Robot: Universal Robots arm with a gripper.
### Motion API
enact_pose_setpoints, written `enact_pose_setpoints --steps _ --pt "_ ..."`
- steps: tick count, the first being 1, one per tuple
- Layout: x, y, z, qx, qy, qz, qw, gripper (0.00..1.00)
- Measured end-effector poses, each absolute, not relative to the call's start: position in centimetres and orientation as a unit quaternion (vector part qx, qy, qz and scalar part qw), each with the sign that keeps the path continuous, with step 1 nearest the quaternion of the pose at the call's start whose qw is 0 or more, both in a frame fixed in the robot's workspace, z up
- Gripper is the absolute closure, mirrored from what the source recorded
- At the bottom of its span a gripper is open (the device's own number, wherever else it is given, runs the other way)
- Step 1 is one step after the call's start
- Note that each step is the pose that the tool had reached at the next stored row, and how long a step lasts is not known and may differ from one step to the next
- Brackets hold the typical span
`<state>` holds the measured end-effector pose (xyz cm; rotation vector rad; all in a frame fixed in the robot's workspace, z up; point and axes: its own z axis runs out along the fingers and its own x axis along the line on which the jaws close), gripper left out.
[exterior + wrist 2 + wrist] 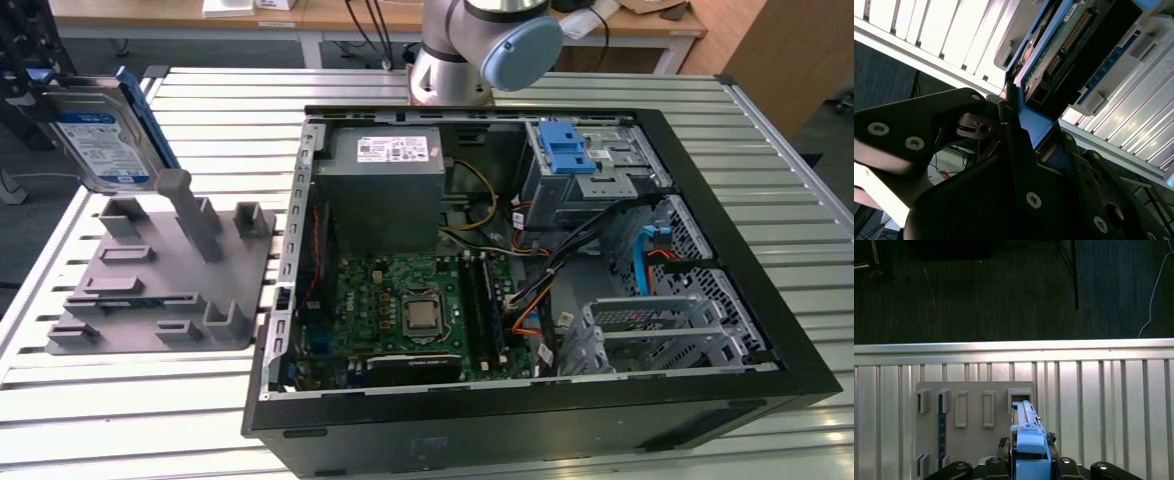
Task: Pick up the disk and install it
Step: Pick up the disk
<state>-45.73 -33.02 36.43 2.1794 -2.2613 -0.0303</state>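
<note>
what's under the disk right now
In the first wrist view the disk, clamped in the gripper, stands edge-on over the grey slotted holder on the slatted table. Its lower end meets one slot; the disk itself hides whether it sits inside.

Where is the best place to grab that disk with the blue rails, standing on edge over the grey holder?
Likely the upper end, pinched across its thin thickness, coming from above. The disk stands on edge over the grey holder, flat faces sideways, so that slim end suits a pinch. The hand grips it there in the first wrist view.
</note>
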Motion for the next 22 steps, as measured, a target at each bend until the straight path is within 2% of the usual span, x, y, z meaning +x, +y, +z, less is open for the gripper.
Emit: enact_pose_setpoints --steps 22 --pt "-45.73 -33.02 37.21 0.694 -0.720 -0.010 0.000 0.64"
